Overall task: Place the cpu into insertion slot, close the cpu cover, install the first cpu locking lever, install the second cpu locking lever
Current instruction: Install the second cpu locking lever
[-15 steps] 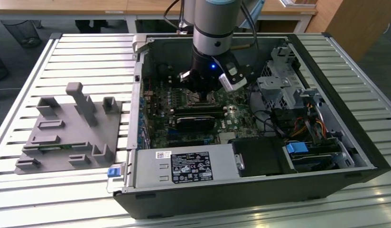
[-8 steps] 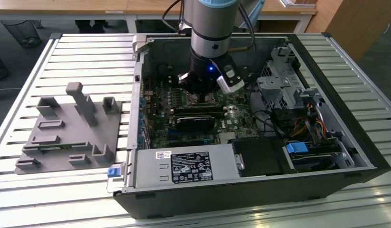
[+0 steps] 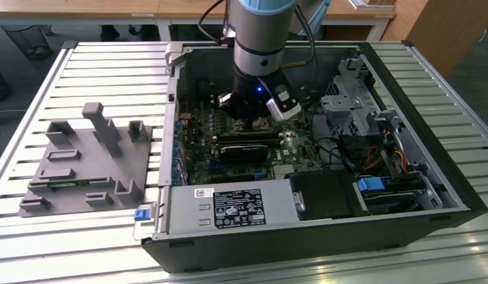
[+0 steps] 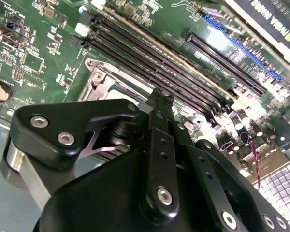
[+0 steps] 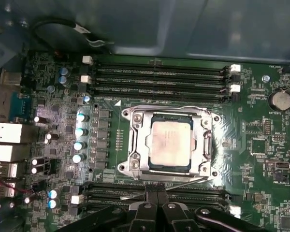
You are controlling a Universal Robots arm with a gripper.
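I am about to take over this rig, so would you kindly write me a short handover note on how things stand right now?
Gripper: fingers together, holding nothing that I can see, down inside the computer case at the edge of the insertion slot.
Cpu: seated flat in the slot.
Cpu cover: lying closed, framing the chip.
Locking levers: a thin wire lever lies along the slot's side nearest the gripper; whether either lever is latched, I cannot tell.
Done: cpu placed, cover closed.
Left: confirm or finish both levers.

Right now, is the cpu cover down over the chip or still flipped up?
Down. In the first wrist view the cpu cover lies flat around the cpu, whose metal face shows through its window.
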